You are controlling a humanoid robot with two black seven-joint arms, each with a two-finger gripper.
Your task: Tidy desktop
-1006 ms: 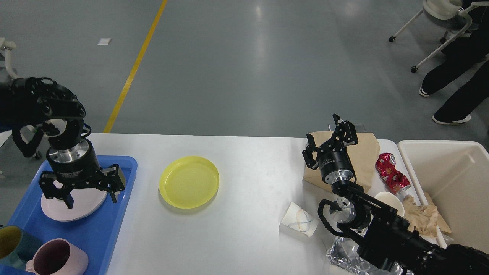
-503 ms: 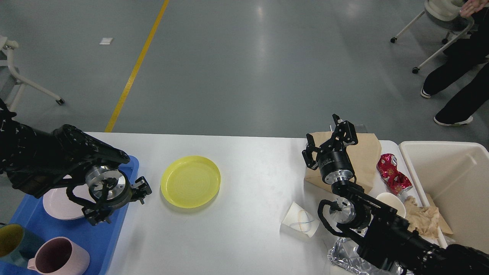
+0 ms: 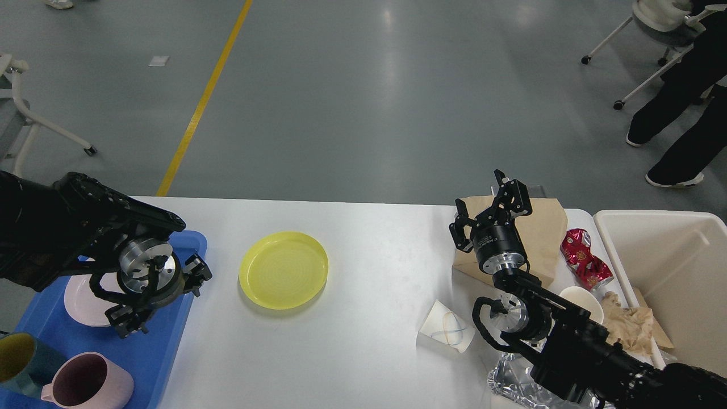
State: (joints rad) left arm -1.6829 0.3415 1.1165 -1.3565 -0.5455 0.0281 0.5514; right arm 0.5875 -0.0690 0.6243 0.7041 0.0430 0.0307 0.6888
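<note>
Left gripper, jaws spread and empty, hangs over the blue plastic tray at the white rectangular desktop's left end; judged next: reach right, pinch the round yellow plastic plate's rim.

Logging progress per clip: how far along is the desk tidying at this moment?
Partly done. A pale plate and two mugs already sit in the blue tray. In hand: nothing; the right gripper is open and empty, and the left gripper holds nothing visible. Left on the desktop: yellow plate, paper cup, brown paper bag, crushed red can, foil.
</note>
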